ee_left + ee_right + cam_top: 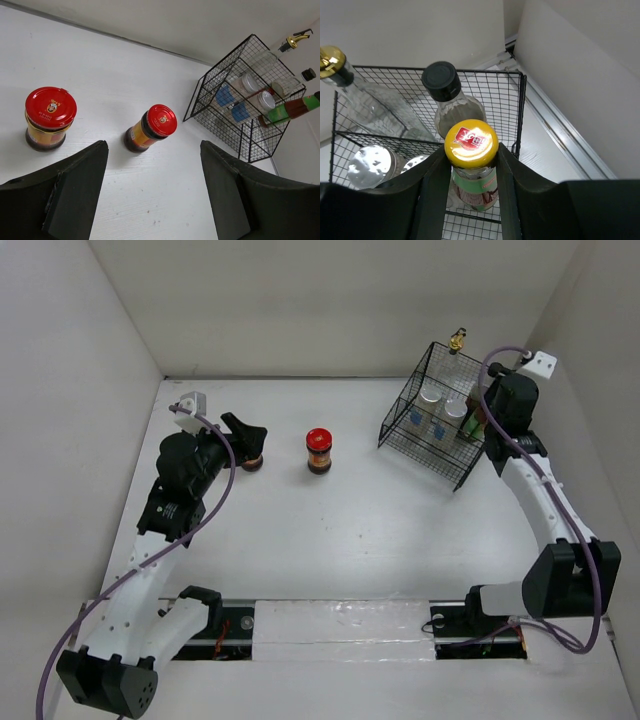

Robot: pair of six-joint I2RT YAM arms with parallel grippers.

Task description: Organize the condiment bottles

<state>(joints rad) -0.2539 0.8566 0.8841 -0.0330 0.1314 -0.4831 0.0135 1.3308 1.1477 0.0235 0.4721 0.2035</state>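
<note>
White bench [380, 540] carries a red-lidded jar [318, 452] at its centre in the top view, with the wire basket [440, 425] at 2 o'clock. In the left wrist view, the left jaws stand apart and hold nothing; a second jar [50, 117] is at 10 o'clock. In the right wrist view, the right jaws are clamped on the yellow-capped bottle [471, 142] inside the basket.

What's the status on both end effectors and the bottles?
Left end effector open, empty. Right end effector shut on yellow-capped bottle at basket. Two red-lidded jars outside it.

glossy yellow plastic cap on the yellow-capped bottle [471, 142], clear smooth glass on the gold-capped bottle [375, 110], thin black metal wire basket [521, 110], shiny lids on both red-lidded jars [50, 106], tabletop [350, 540] matt white.
</note>
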